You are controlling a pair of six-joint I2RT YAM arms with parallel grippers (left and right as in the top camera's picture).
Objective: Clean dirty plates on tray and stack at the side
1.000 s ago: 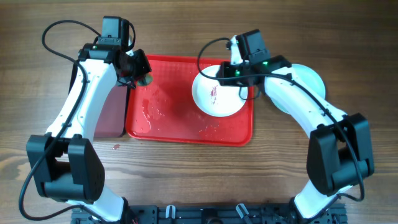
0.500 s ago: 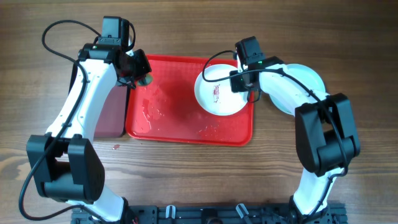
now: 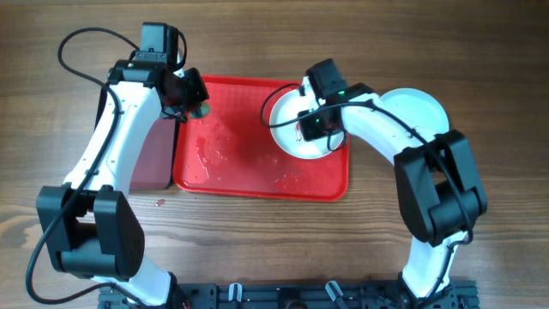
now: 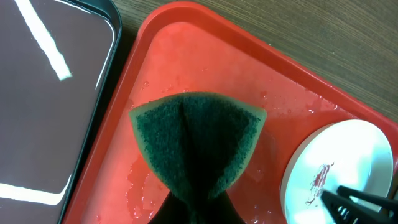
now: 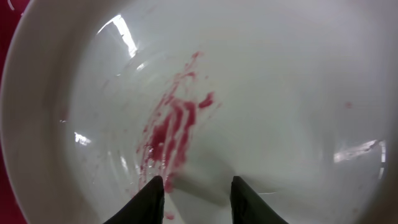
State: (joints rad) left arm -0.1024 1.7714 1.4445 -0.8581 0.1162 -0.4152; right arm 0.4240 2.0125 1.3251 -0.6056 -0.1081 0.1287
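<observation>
The wooden table [image 3: 480, 51] carries the bright red tray [image 3: 249, 172] at its middle, a rectangle with rounded corners and a raised rim, its floor wet with drops and small puddles. Just left of it, edge beside edge, lies a smaller dark maroon tray [image 3: 157, 161] with a black rim. In the far right part of the red tray sits a round, shallow white plate [image 3: 283, 139], glossy, with a streaked red sauce smear [image 5: 174, 130] near the middle of its bowl. A second pale plate [image 3: 420, 107] lies on the table to the right of the tray, apart from its rim and partly hidden by the right arm. The left gripper [image 3: 190, 101] hangs over the tray's far left corner, clamped on a sponge [image 4: 199, 134] folded double, dark green face outward with a lighter edge. The right gripper [image 5: 196, 198] is low inside the white plate, its two dark fingers [image 5: 152, 199] parted with nothing between them, their tips just beside the smear; whether they touch the plate cannot be told.
</observation>
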